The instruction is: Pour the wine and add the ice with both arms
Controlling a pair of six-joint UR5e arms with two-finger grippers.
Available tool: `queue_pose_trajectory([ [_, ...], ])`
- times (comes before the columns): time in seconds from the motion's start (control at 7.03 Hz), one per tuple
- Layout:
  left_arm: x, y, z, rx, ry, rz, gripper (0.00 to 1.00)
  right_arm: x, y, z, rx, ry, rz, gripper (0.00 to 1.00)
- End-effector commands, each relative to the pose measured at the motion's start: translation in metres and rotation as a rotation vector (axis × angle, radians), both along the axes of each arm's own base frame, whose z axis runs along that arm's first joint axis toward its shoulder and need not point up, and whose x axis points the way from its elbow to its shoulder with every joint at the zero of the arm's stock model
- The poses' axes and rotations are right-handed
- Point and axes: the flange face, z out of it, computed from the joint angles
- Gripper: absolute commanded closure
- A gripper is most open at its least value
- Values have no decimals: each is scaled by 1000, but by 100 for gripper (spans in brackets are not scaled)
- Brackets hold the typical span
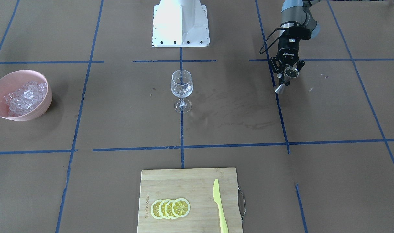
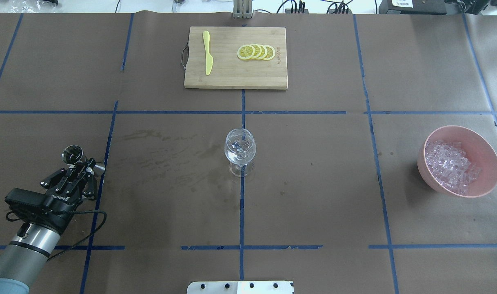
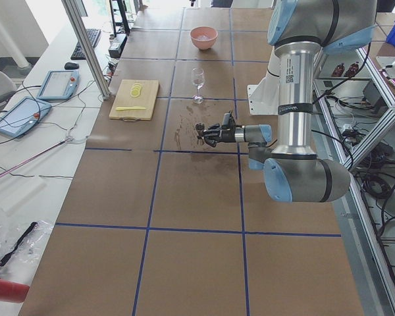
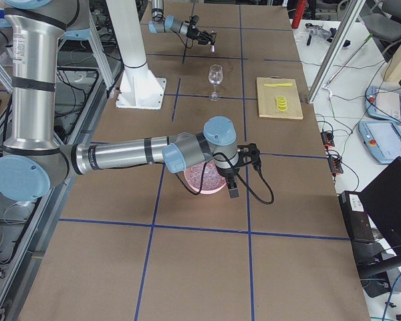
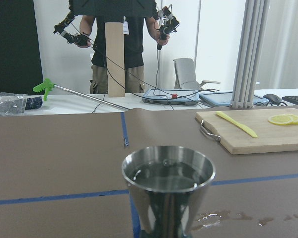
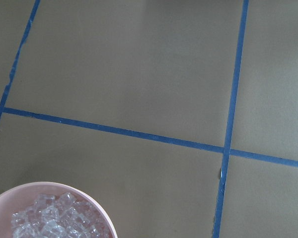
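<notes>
Brown paper crossed by blue tape lines (image 2: 242, 204) covers the table (image 2: 313, 183), and a clear stemmed wine glass (image 2: 240, 149) stands upright at its centre, on one of the lines, with a few clear pieces showing in its bowl. Well to the robot's right of it sits a round pale pink bowl (image 2: 490, 157) heaped with the ice (image 2: 450, 165), small glassy whitish cubes. The grey-silver right arm (image 4: 134, 155) stretches low across the table with its wrist above this bowl; the right gripper's fingers are spread, and the right wrist view shows only the bowl's rim, the ice and bare paper. At the robot's left, well apart from the glass, the left arm (image 2: 26, 245) holds its black left gripper (image 2: 84, 166) above the table, fingers clenched on the waist of a shiny steel double-cone jigger (image 2: 72, 155). In the left wrist view the jigger stands upright with what looks like clear liquid in its upper cup. Wet marks (image 2: 163, 151) stain the paper between jigger and glass. On the far side lies a rectangular bamboo cutting board (image 2: 232, 75) bearing four overlapping yellow lemon slices (image 2: 256, 52) and a pale yellow plastic knife (image 2: 208, 57)
</notes>
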Motion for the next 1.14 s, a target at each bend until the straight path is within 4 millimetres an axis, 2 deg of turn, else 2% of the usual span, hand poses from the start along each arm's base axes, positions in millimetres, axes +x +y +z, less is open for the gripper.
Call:
queue_pose_trajectory([
  [0.0,14,-1,-41,88,-43,7,100,0,0,0,0,0,0,0],
  [0.14,25,1,-55,97,-12,52,100,0,0,0,0,0,0,0],
  [0.43,51,0,-97,113,63,89,100,0,0,0,0,0,0,0],
  [0.71,65,0,-118,149,-7,88,100,1,0,0,0,0,1,0],
  [1.0,90,-2,-154,174,-78,80,100,0,1,1,-4,0,2,0],
])
